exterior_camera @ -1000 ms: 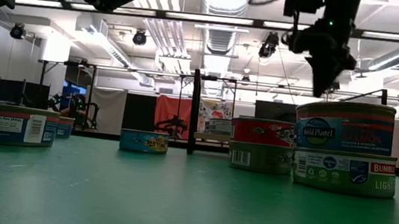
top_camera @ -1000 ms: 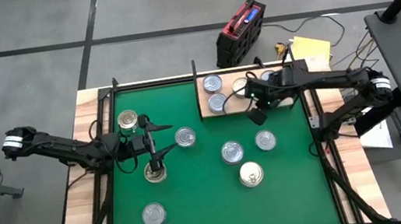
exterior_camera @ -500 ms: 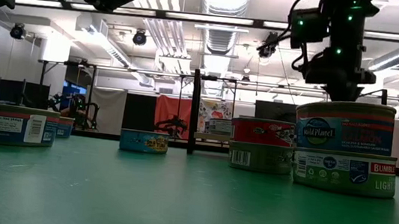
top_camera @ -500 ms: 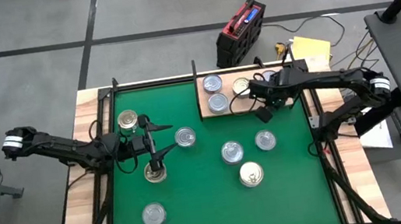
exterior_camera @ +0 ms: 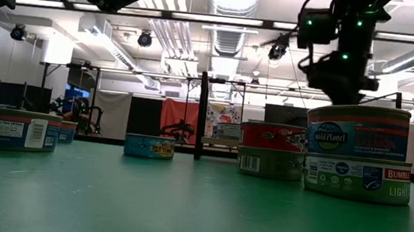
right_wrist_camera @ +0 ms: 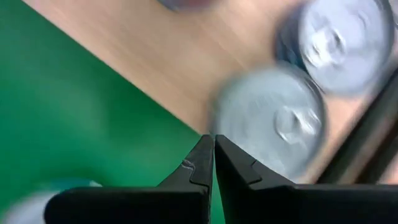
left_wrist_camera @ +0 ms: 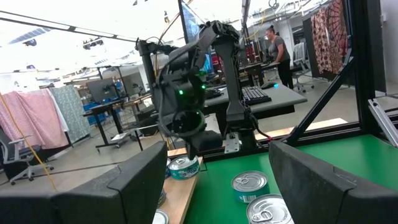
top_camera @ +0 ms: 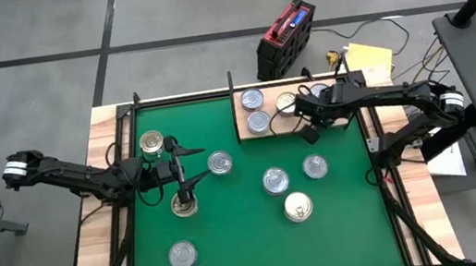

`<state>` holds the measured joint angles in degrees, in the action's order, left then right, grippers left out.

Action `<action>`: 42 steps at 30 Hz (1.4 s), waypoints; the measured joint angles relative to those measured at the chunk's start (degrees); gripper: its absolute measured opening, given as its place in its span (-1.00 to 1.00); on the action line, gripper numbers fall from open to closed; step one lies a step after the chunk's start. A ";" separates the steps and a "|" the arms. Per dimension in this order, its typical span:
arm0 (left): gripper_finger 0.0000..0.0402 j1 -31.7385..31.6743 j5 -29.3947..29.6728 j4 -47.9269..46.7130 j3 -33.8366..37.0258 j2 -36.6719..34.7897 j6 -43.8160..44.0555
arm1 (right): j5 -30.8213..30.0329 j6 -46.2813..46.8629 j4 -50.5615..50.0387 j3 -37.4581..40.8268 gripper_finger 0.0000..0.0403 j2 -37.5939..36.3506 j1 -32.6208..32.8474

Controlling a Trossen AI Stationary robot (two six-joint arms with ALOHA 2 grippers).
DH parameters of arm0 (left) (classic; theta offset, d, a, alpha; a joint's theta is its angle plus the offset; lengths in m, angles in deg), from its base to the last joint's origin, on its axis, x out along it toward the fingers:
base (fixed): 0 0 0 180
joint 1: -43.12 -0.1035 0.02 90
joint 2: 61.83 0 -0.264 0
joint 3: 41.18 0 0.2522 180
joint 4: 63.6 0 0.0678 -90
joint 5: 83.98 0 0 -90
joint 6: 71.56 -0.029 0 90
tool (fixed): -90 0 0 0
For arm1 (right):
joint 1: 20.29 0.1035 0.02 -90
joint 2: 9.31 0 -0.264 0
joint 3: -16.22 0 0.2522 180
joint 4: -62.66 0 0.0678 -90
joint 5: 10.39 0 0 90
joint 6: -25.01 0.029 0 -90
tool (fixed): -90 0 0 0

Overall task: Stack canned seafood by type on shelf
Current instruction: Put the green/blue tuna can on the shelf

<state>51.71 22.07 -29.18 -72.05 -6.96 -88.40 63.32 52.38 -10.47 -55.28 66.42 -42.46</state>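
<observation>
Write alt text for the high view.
Seen from above, the right claw, shut and empty, hangs at the wooden shelf holding tins, while the left claw waits open among loose tins on the green mat.

In the low view, the upper tin (exterior_camera: 358, 132) of the near right stack reads "Wild Planet" — the tin under it (exterior_camera: 358, 179) shows "BUMBL" and "LIGHT", both cut off at the edge. Other labels are too small to read.
</observation>
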 joint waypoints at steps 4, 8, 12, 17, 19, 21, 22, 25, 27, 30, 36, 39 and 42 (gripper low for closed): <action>0.33 0.00 0.00 0.00 0.00 0.02 0.00 | 1.74 -2.24 6.90 -0.02 -0.96 1.39 0.00; 0.33 0.01 0.01 0.00 0.00 0.01 0.00 | 2.05 -2.93 7.32 -0.02 -0.96 4.14 0.00; 0.33 0.01 0.00 -0.02 0.00 0.00 0.00 | 2.36 -2.65 4.49 0.00 -0.96 6.17 0.02; 0.33 0.00 0.00 -0.22 0.00 0.00 0.00 | 1.25 -1.82 1.36 0.00 -0.96 6.42 0.02; 0.33 0.01 0.00 -0.27 0.00 0.01 -0.01 | 1.24 -1.43 0.85 0.00 -0.96 6.42 0.02; 0.33 -0.01 0.00 -0.28 0.00 0.00 0.00 | 1.24 -1.43 0.36 0.00 -0.96 6.42 0.02; 0.33 -0.01 0.00 -0.29 0.00 0.01 -0.01 | 1.24 -1.43 0.02 0.00 -0.96 6.42 0.02; 0.33 0.00 0.00 -0.38 0.00 0.00 -0.01 | 1.23 -1.43 -1.41 0.00 -0.96 6.47 0.02; 0.33 0.01 0.00 -0.39 0.00 0.01 -0.01 | 1.01 -1.43 -2.43 0.00 -0.96 6.47 0.02; 0.33 0.01 0.00 -0.42 0.00 0.00 0.00 | -0.37 -1.41 -3.89 0.00 -0.96 6.47 0.04; 0.33 0.01 0.00 -0.42 0.00 0.00 -0.02 | -1.77 -1.42 -5.75 0.00 -0.96 6.47 0.02; 0.33 0.01 0.00 -0.42 0.00 0.00 -0.02 | -1.77 -1.43 -6.53 0.00 -0.96 6.47 0.02; 0.33 0.00 0.00 -0.42 0.00 0.00 -0.02 | -1.77 -1.46 -6.82 0.00 -0.96 6.47 0.02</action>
<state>51.71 22.07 -29.59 -72.05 -6.96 -88.42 61.55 50.92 -17.29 -55.28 72.89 -42.44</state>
